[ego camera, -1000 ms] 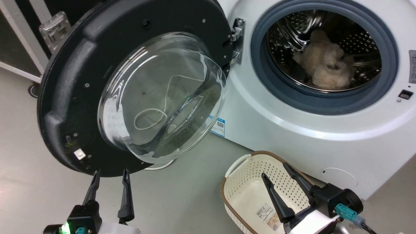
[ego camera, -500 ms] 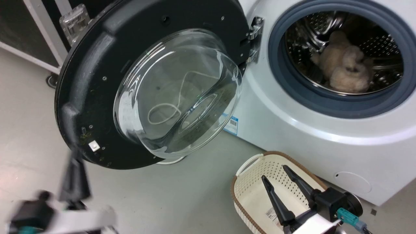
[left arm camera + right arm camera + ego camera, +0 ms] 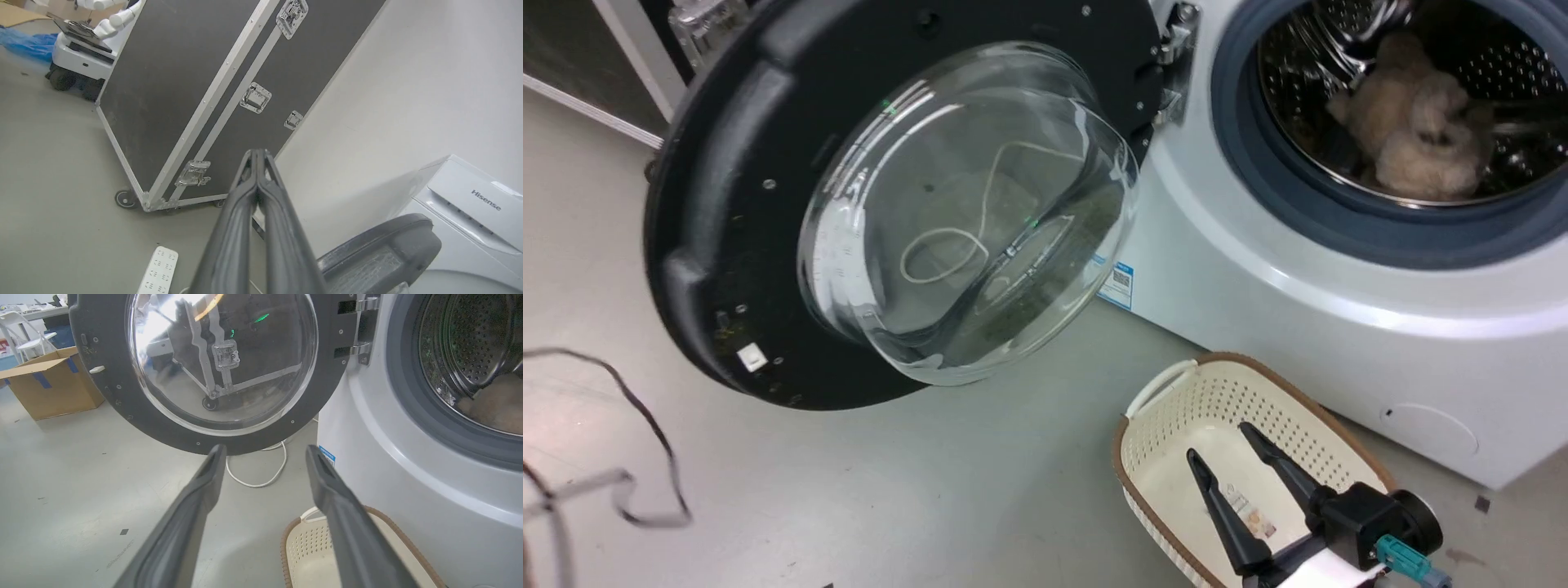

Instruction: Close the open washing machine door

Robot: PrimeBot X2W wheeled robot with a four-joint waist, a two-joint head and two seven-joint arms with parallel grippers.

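Note:
The washing machine door stands wide open, its black rim and bulging glass window facing me, hung by a metal hinge on the white washing machine. My right gripper is open and holds nothing, low at the right over a basket. In the right wrist view that gripper points at the door's lower rim, apart from it. In the left wrist view my left gripper is shut on nothing, with the door's outer edge below and to its right.
A cream perforated basket sits on the floor before the machine. A fluffy beige plush toy lies in the steel drum. A black flight case on wheels stands behind the door. Also here: a power strip, a white cable and a cardboard box.
My left gripper, open at the lower left a second ago, has swung left out of the head view, leaving a blurred cable there. The head camera has shifted. The door's angle looks unchanged.

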